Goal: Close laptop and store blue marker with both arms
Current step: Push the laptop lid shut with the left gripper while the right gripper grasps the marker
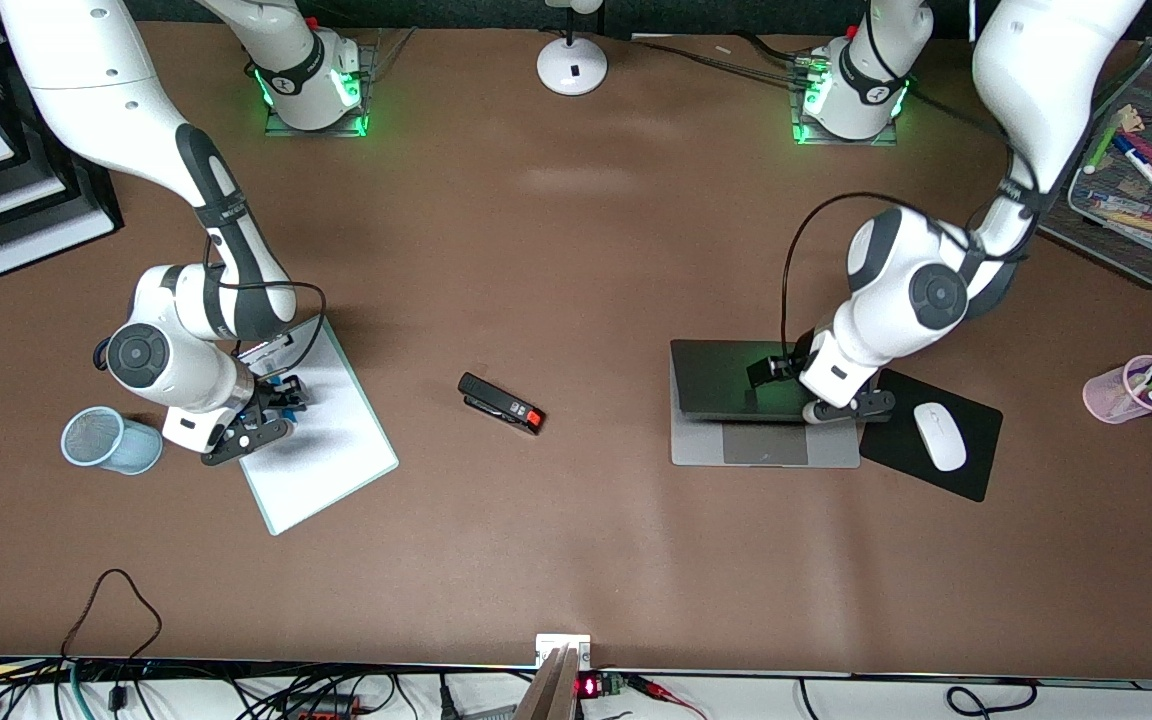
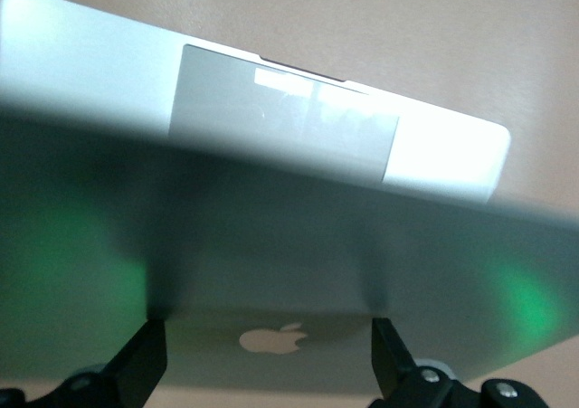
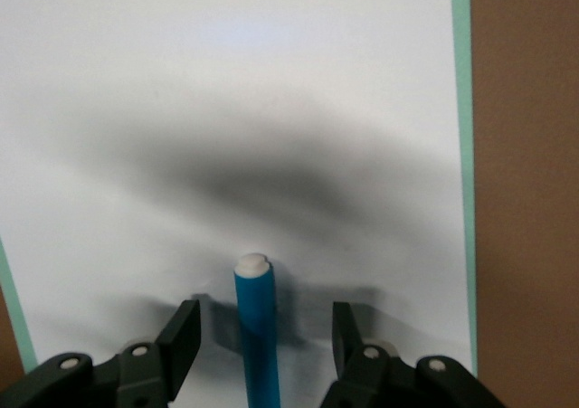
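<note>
The laptop (image 1: 726,385) lies toward the left arm's end of the table, its lid tilted low over the base and its palm rest and trackpad (image 1: 764,445) still showing. My left gripper (image 1: 806,400) is open over the lid. In the left wrist view its fingers (image 2: 145,363) straddle the apple logo (image 2: 269,338) on the lid (image 2: 289,245). The blue marker (image 3: 256,336) lies on a white board (image 1: 321,450), whitish end away from the wrist. My right gripper (image 1: 271,405) is open around it (image 3: 262,322), one finger (image 3: 181,336) on each side, not touching it.
A black stapler (image 1: 501,403) lies mid-table. A blue mesh cup (image 1: 108,440) stands beside the board. A white mouse (image 1: 939,436) sits on a black mouse pad (image 1: 976,420) beside the laptop. A pink pen cup (image 1: 1136,390) and a mesh tray (image 1: 1146,180) are at the left arm's end.
</note>
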Available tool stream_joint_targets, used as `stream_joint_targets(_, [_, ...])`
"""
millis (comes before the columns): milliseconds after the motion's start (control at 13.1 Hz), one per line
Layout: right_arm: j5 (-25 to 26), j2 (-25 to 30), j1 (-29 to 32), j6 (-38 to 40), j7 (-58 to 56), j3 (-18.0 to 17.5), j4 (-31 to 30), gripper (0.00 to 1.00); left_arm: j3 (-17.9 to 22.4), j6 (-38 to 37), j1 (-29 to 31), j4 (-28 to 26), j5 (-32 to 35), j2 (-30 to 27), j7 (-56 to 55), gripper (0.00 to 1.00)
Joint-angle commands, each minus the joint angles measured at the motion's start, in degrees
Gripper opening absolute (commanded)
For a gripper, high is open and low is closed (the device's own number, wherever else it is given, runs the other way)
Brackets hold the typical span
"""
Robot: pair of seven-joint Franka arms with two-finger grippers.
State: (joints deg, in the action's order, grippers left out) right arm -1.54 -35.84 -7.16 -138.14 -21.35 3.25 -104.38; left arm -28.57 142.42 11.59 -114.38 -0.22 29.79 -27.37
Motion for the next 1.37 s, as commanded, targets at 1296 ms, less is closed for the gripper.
stream_joint_targets(1296, [-1.1, -1.17, -0.05, -0.12, -0.36, -0.17, 1.81, 0.41, 0.8, -18.22, 2.21, 11.46, 0.93, -2.1, -0.05, 1.0])
